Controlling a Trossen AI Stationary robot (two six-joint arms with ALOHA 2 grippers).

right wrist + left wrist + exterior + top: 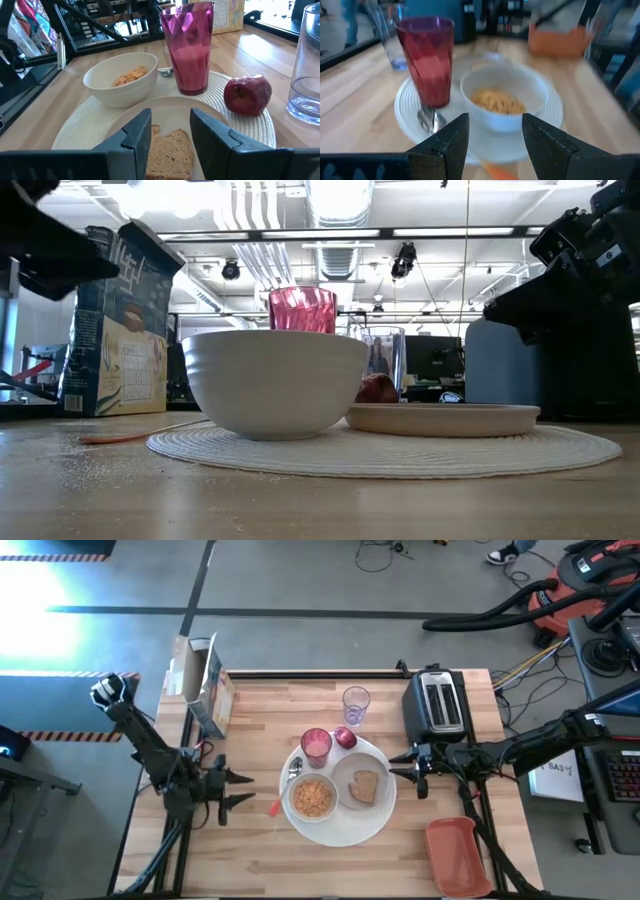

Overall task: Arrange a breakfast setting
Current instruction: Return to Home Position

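The placemat (336,833) lies mid-surface (260,860), carrying the bowl (312,798), plate (345,775) with toast (363,786), cup (316,745), red fruit (345,738) and spoon (294,770). The left hand (245,790) hovers released, fingers apart, over bare wood left of the mat. The right hand (393,766), likewise released, hangs at the mat's right edge beside the plate.

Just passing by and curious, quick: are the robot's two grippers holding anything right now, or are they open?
Left gripper: fingers open, holding nothing.
Right gripper: fingers open, holding nothing.
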